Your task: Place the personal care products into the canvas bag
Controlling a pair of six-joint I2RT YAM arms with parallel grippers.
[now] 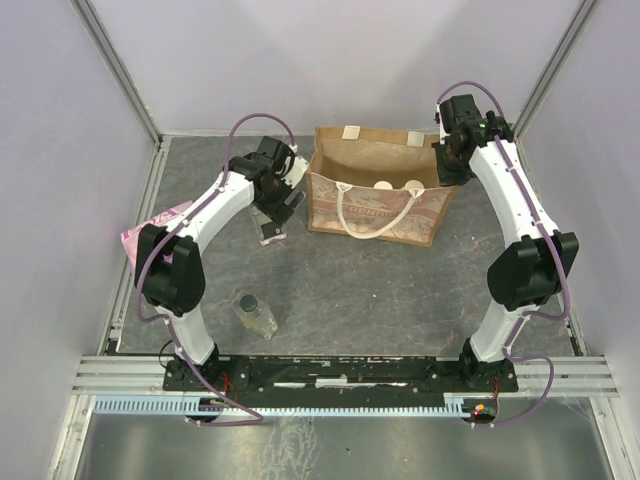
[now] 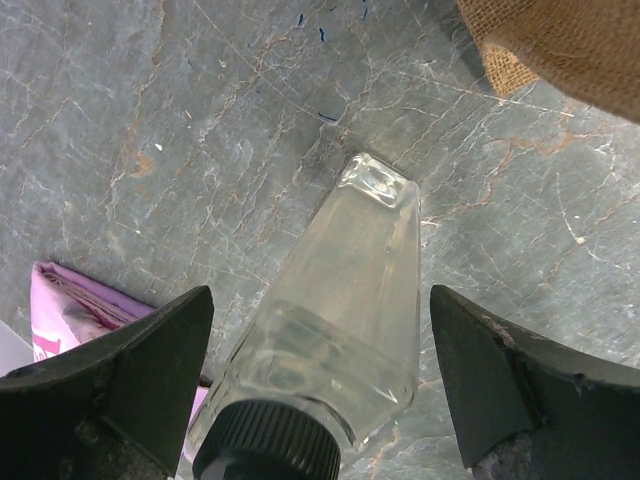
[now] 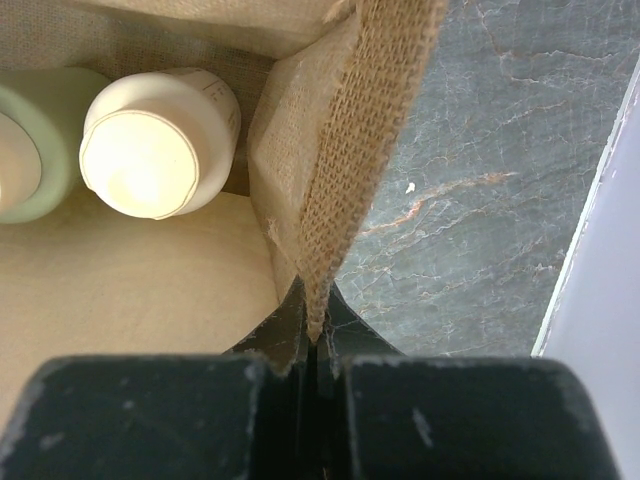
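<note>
Your right claw is clamped on the right-hand wall of the canvas bag, with the burlap edge pinched between its closed fingers. Inside the bag, close to that wall, the cream cylindrical bottle sits just beside the pale yellow-green bottle. From above you can see both round tops behind the front panel. Your left claw is spread wide, with one finger on either side of a clear squarish bottle. Its dark cap points toward the wrist camera, and neither finger touches it. That bottle is on the tabletop, just left of the bag. The pink packet lies near it, toward the left edge. A second clear bottle sits on the tabletop well apart from the bag, near your left arm's base.
</note>
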